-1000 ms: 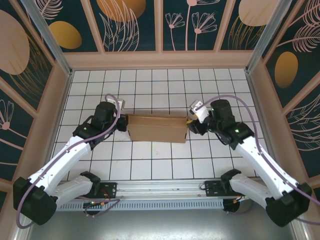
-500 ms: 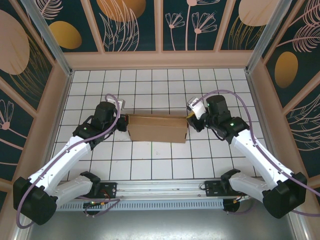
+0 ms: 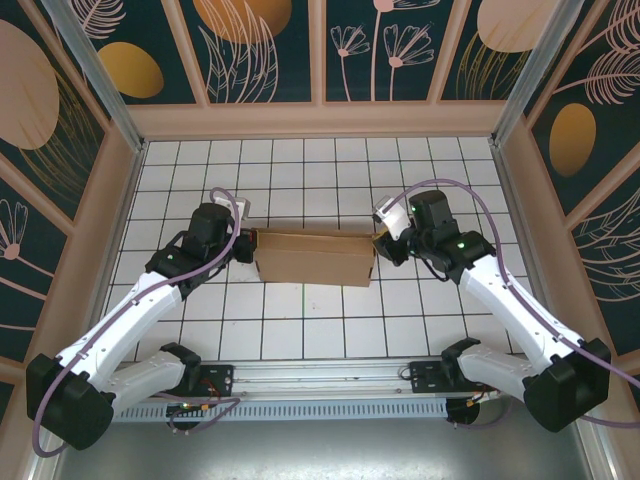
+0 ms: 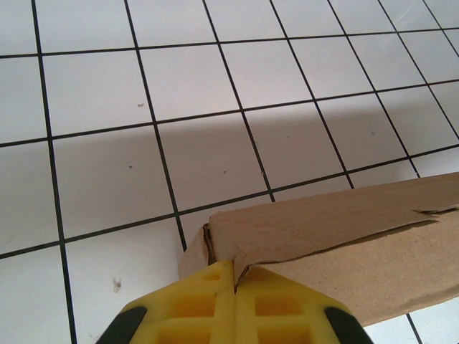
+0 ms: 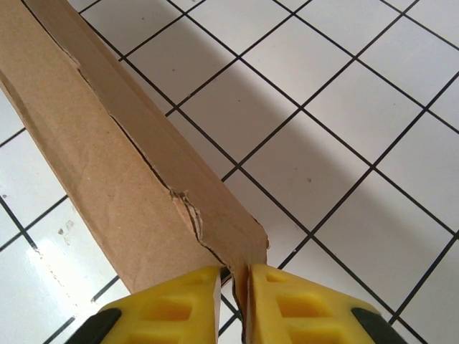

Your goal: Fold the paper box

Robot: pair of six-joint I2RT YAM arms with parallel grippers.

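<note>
The paper box [image 3: 315, 258] is a brown cardboard piece lying across the middle of the white tiled table, its long side running left to right. At its left end, my left gripper [image 3: 250, 243] is shut on a corner of the cardboard. In the left wrist view the yellow fingers [image 4: 201, 308] meet on a thin edge of the paper box [image 4: 344, 236]. My right gripper [image 3: 380, 243] is at the right end. In the right wrist view its fingers [image 5: 301, 308] are closing on an end flap of the paper box [image 5: 122, 179], whose top shows a torn crease.
The tiled table [image 3: 320, 170] is ringed by raised wooden walls [image 3: 320, 118] with patterned panels at the back and both sides. A metal rail [image 3: 320, 375] with the arm bases runs along the near edge.
The right wrist has moved in towards the box's right end and its jaws are closing on the flap. The left arm and the box have not moved.
</note>
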